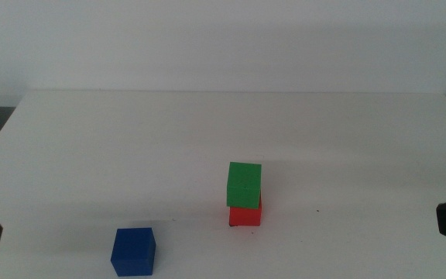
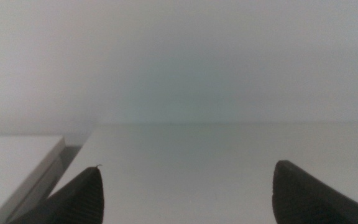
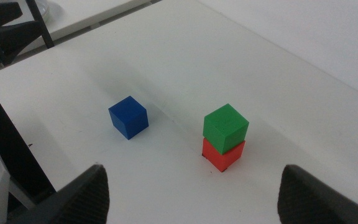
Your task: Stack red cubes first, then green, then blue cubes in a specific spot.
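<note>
White counter [image 1: 207, 132]: a green cube [image 1: 244, 184] sat on a red cube [image 1: 245, 212], turned slightly askew of it, the pair right of centre in the middle view; a blue cube [image 1: 134, 250] rested alone on the counter, well apart to their left and nearer the front edge. Left gripper [image 2: 185, 193] was moving well above the counter's left front, jaws spread wide and holding nothing. Right gripper [image 3: 194, 196] waited at the right edge, jaws likewise wide apart and empty, facing the cubes.
</note>
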